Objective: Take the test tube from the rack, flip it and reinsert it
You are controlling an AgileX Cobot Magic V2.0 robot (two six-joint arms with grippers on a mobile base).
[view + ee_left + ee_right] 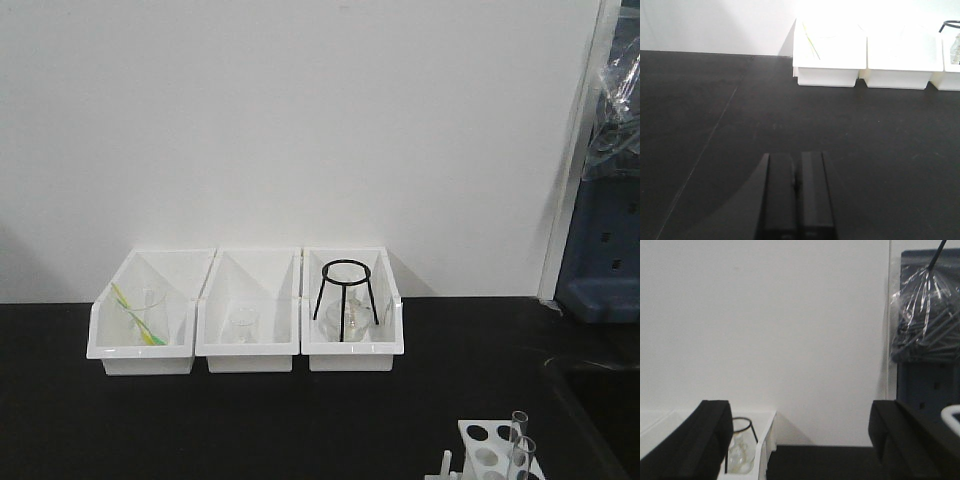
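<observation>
Rack (pixel 487 445) at near right edge of black surface (pixel 200 420), two clear tubes (pixel 519 432) upright in it (partly cropped). Three white bins (pixel 248 352) well behind it; black tripod (pixel 345 305) stands in the rightmost. Left tool (pixel 796 200) closed, empty; right tool (pixel 800 440) spread wide, empty.

My left gripper (pixel 797 167) is showing matte black against a tabletop (pixel 715 125) that is reading just as black, while the fingers (pixel 705 440) of my right gripper (pixel 800 415) are standing black before a plain white wall (pixel 790 315). At the lower right of the front view the rack (pixel 490 446) is showing white, its test tubes (pixel 520 450) clear. The three bins (pixel 250 348) at centre are gleaming white. The left one is showing a yellow-green streak (pixel 135 318) and the right one a black ring stand (pixel 346 290). At the right edge a cabinet (pixel 600 260) is showing blue-grey.
</observation>
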